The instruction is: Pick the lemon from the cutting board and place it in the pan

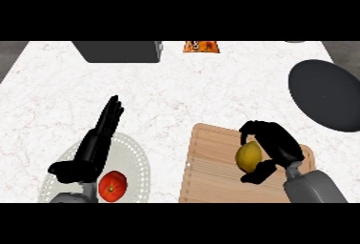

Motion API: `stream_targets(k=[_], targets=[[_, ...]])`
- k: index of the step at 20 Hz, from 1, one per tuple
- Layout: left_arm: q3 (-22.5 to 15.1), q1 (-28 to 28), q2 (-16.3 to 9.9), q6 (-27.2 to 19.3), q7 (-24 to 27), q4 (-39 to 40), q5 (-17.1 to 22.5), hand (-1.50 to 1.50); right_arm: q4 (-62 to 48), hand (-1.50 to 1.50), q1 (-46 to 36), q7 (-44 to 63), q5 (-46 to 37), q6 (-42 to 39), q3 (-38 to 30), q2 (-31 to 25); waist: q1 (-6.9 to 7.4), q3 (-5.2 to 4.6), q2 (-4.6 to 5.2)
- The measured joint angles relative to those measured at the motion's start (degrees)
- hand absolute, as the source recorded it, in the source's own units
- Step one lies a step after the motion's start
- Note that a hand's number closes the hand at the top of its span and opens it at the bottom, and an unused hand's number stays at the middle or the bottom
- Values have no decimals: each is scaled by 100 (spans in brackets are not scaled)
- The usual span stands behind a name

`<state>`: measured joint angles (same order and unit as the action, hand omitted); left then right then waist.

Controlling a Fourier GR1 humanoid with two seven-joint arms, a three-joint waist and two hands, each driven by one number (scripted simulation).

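Observation:
A yellow lemon (248, 157) lies on the wooden cutting board (211, 167) at the lower right. My right hand (275, 145) is curled round it, fingers over its top and thumb below. The dark pan (325, 94) sits at the right edge, further back, with nothing in it. My left hand (95, 143) stays open at the lower left, fingers straight and pointing up, above a white plate (135, 155).
A red tomato (112, 186) rests on the white plate near my left wrist. A dark grey box (118, 51) stands at the back edge. An orange packet (200, 46) sits beside it. White marble counter (197, 90) lies between board and pan.

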<state>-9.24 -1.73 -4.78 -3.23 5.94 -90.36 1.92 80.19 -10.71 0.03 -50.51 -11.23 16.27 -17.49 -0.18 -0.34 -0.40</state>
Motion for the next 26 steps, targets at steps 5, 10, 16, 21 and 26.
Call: stream_targets(k=[5, 10, 16, 21, 26], targets=[[-61, 173, 74, -65, 2, -114, -85, 0, 1321, 150, 898, -319, 160, 49, -223, -489, -41, 24, 12], [25, 168, -3, 1, -78, -155, -39, 0, 2304, 150, 1373, -537, 342, 562, -812, -706, -87, 31, 9], [65, 127, 35, 10, -15, -68, -53, 0, 3379, 150, 1888, -491, 1138, 679, -1609, -571, -77, 31, 17], [70, -6, 116, 14, -16, 20, -66, 0, 3086, 150, 1466, -213, 1970, 460, -2390, -476, -15, 34, 34], [57, 20, 110, 61, -63, -41, -100, 0, 2123, 150, 781, -182, 2389, 516, -2949, -425, 33, 35, 43]])
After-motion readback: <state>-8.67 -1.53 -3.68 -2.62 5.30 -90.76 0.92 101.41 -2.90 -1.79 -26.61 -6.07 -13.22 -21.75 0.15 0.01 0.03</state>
